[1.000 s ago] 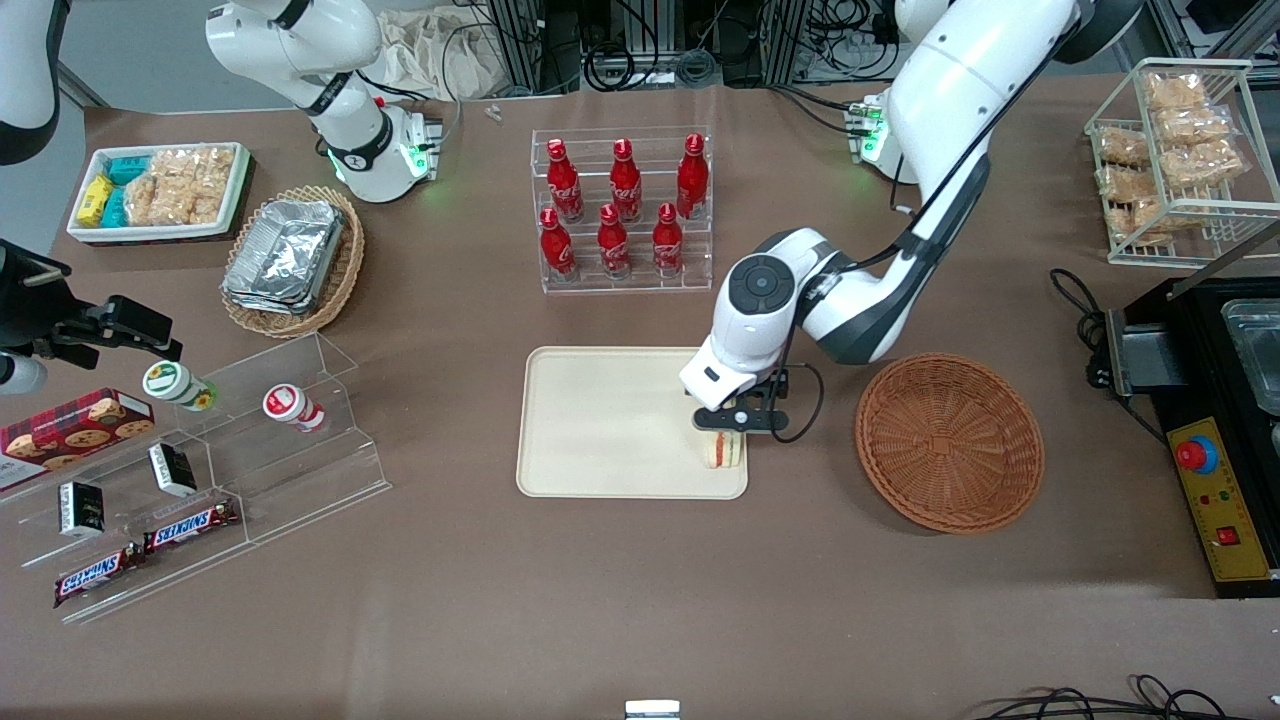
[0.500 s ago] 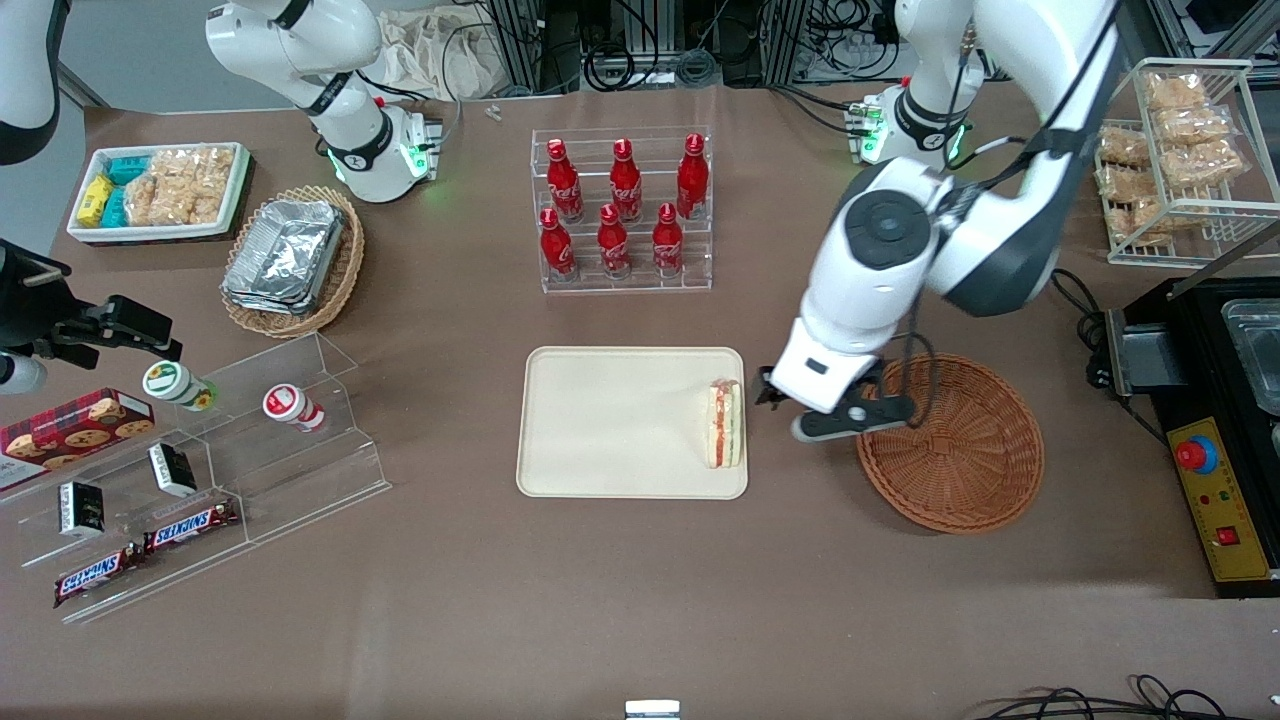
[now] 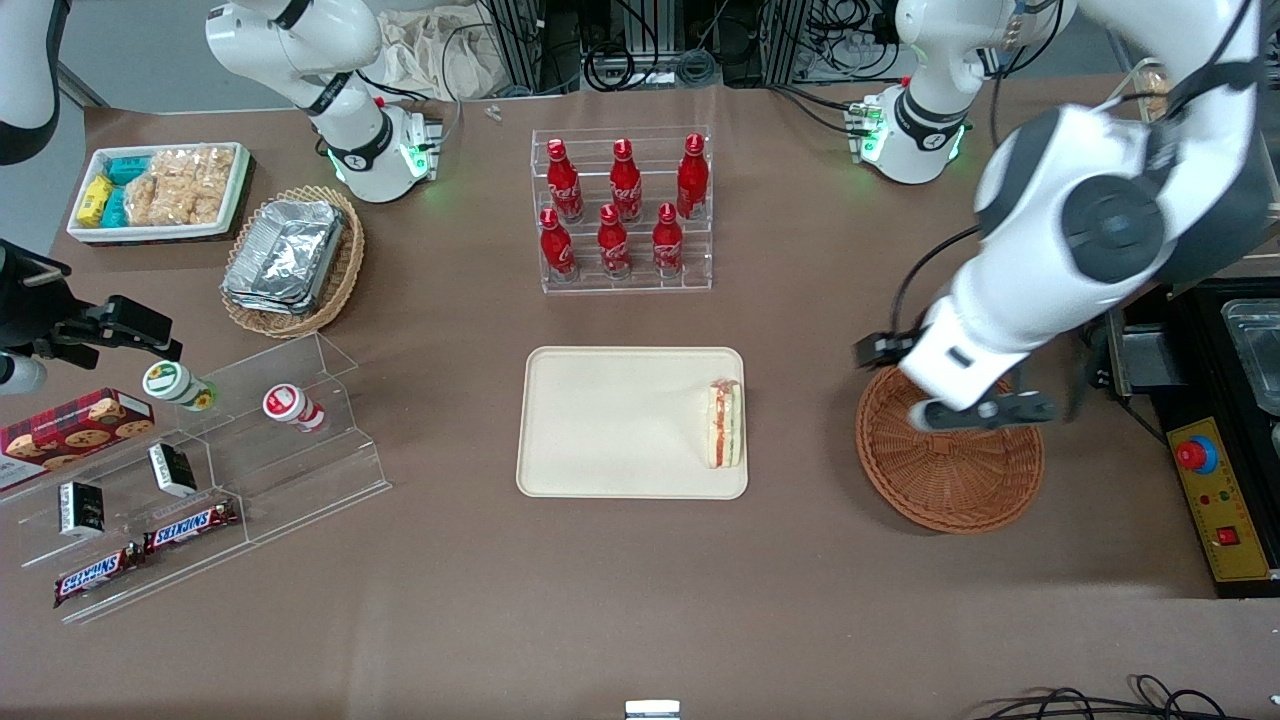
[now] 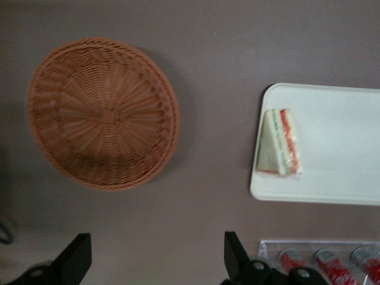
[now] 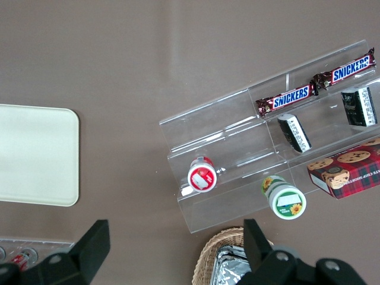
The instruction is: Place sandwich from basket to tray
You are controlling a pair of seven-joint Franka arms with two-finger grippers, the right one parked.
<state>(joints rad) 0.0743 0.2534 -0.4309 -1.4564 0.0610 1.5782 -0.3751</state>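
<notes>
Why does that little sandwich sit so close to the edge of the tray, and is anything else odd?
The sandwich stands on edge at the tray's rim, near the empty basket, not centred. It lies fully on the tray. The gripper hangs above the basket, jaws open and empty. Nothing looks spilled or damaged.
</notes>
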